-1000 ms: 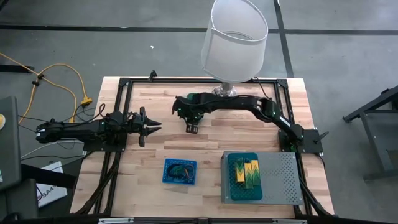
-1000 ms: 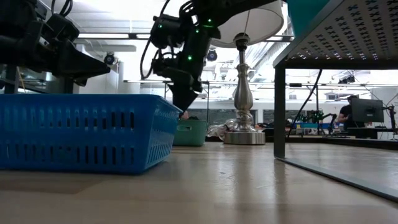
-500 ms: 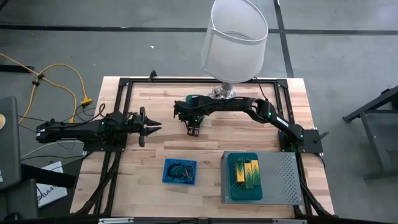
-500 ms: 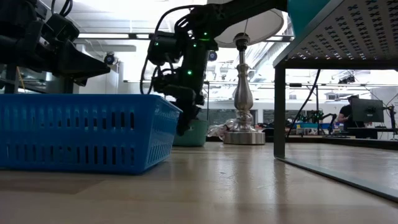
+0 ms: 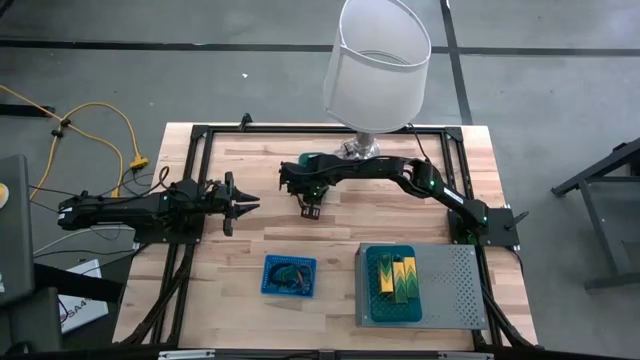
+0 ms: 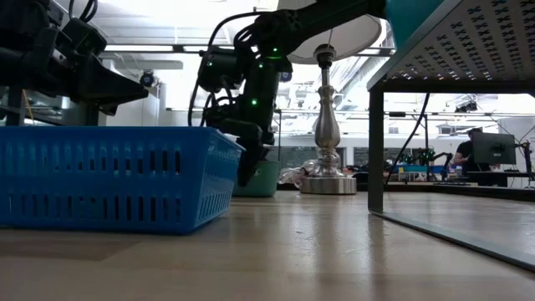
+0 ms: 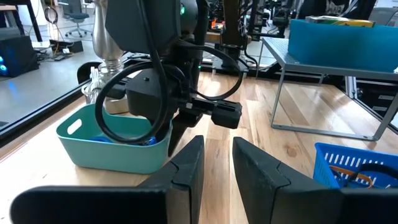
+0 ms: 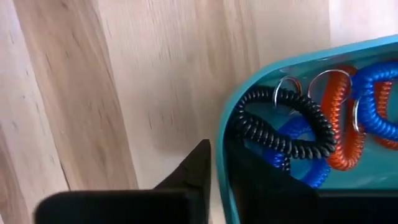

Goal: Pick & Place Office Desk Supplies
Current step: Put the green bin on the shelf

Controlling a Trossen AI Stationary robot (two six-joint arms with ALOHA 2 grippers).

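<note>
A teal bin [image 7: 112, 149] stands on the table's far middle, next to the lamp's base. It holds coiled loops: black [image 8: 283, 127], blue [image 8: 373, 106] and orange-red [image 8: 339, 134]. My right gripper [image 8: 219, 149] points down over the bin's near wall [image 6: 259, 178], closing across it. My left gripper [image 7: 216, 163] hovers open at the table's left [image 5: 240, 205], facing the bin. More loops lie in a blue basket [image 5: 289, 275]. Yellow-and-green blocks [image 5: 398, 275] sit in a teal tray on the grey box. My right gripper has the teal bin's wall at its rim [image 8: 222, 134], near a rounded corner. One finger [image 8: 186, 174] is outside the bin and the other is inside, coming from above and pointing down. The bin's bottom rests on the table.
A big white-shaded lamp [image 5: 378, 60] with a chrome base [image 6: 326, 180] stands at the far edge beside the bin. The grey perforated box [image 5: 445, 290] on legs fills the near right. The blue basket [image 6: 109, 176] sits near the table's near middle. Bare wood lies between them.
My right gripper has come down toward the teal bin; its fingers now reach over the bin's wall, low behind the blue basket in the low view. Most of the descent came early in the second. The bin has stayed in place.
</note>
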